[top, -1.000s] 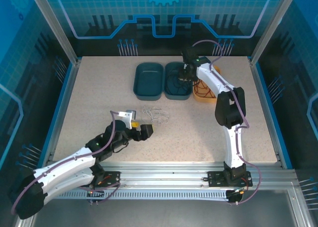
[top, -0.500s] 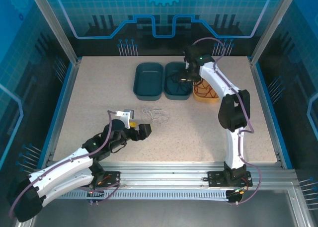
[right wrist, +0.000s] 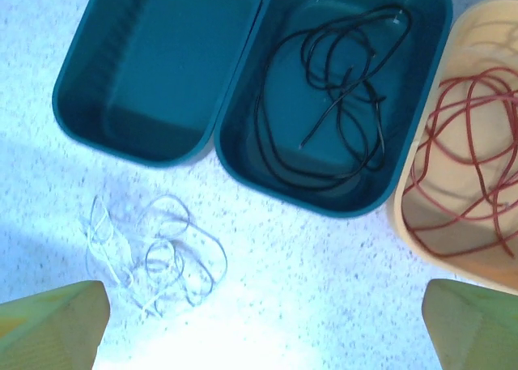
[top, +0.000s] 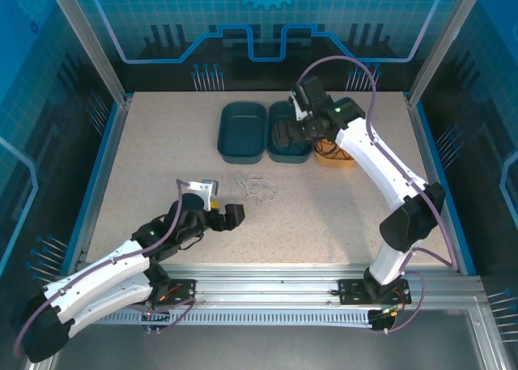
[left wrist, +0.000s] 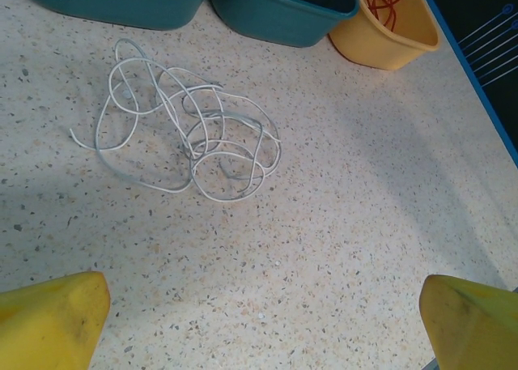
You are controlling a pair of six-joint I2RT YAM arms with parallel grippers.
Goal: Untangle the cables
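Even overhead light; right wrist view blue-tinted, overexposed glare on table [right wrist: 267, 338]; soft shadows; focus sharp.

Middle bin [right wrist: 348, 210] is holding one cable [right wrist: 340, 78]. Right bin [right wrist: 401, 216] beside it is holding second cable [right wrist: 465, 155]. Left bin [right wrist: 162, 62] is sitting just beside it. Third cable [right wrist: 158, 257] is lying on table [right wrist: 324, 289], front-left of it.

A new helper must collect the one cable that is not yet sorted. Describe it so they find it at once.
On the speckled table, look just to the near side of the empty teal bin. The white cable lies there in loose loops. Unlike the black cable and the red cable, it sits in no bin.
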